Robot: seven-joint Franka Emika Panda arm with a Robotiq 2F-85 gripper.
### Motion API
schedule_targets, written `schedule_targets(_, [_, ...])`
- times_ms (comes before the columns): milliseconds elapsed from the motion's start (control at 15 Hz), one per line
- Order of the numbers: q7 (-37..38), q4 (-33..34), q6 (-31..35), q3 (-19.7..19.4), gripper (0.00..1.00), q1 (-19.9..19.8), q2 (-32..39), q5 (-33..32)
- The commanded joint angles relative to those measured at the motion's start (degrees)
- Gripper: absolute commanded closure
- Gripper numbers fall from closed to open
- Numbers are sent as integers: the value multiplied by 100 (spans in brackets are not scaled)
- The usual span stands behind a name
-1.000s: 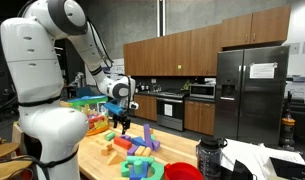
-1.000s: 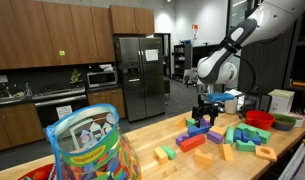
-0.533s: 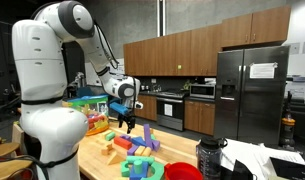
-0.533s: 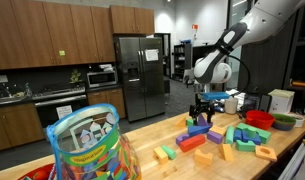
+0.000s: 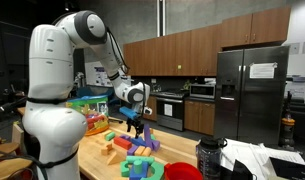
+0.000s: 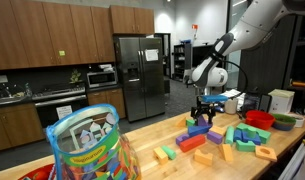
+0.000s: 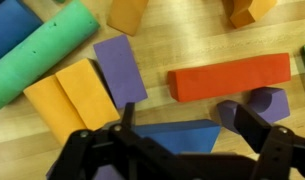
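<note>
My gripper (image 7: 190, 120) is open and empty, and hangs over a scatter of foam blocks on a wooden table (image 5: 102, 160). In the wrist view a blue wedge block (image 7: 177, 137) lies between the two fingers, not touched. Around it lie a long red block (image 7: 230, 77), a purple arch block (image 7: 260, 104), a purple slab (image 7: 120, 68), two yellow blocks (image 7: 72, 98) and a green cylinder (image 7: 42, 50). In both exterior views the gripper (image 5: 137, 127) (image 6: 201, 112) is just above the block pile (image 5: 137, 148) (image 6: 207, 135).
A red bowl (image 5: 182, 171) (image 6: 258, 117) and a green bowl (image 6: 284, 122) stand near the blocks. A clear tub of coloured pieces (image 6: 87, 145) stands close to one camera. A black bottle (image 5: 210, 158) stands at the table end. Kitchen cabinets and a fridge (image 6: 137, 75) stand behind.
The arm has swung sideways and carried the gripper a little along the table over the blocks. The gripper stays open and empty. No block has moved.
</note>
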Motion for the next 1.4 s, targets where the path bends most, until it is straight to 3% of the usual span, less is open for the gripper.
schedule_targets(0, [-149,115,-44,-87,0,-152,177,80])
schedule_targets(1333, [-169,7,-73,-99,0,-157,43,21])
